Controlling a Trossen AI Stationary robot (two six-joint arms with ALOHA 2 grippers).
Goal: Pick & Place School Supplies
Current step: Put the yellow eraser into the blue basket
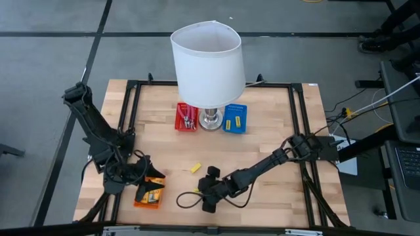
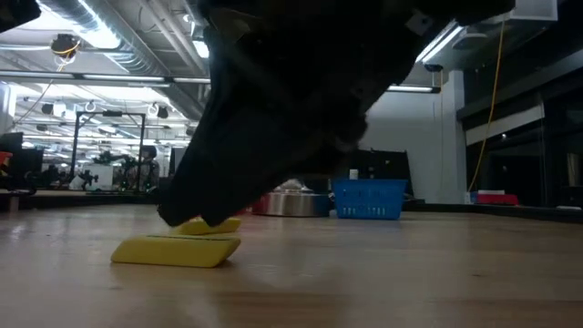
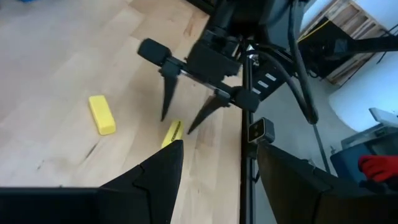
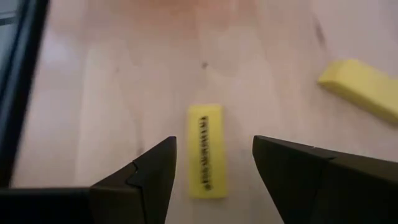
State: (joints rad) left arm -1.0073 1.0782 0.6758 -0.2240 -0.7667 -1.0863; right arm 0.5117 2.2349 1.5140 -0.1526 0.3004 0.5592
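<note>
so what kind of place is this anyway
Probably a robotics lab or workshop. The low view shows a large open hall with exposed ceiling ducts and strip lights and workbenches with equipment beyond the wooden table, which carries a black frame and two arms.

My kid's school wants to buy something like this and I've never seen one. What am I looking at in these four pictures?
Two dark robot arms work at a wooden table. One picture looks straight down, one looks across the tabletop, and the other two come from a camera on each wrist.

A white-shaded lamp stands at the back between a red basket and a blue basket. An orange basket sits near the left gripper, which waits open.

The right gripper hangs open over a printed yellow packet lying on the wood, not gripping it. A plain yellow piece lies nearby. Nothing is held.
</note>
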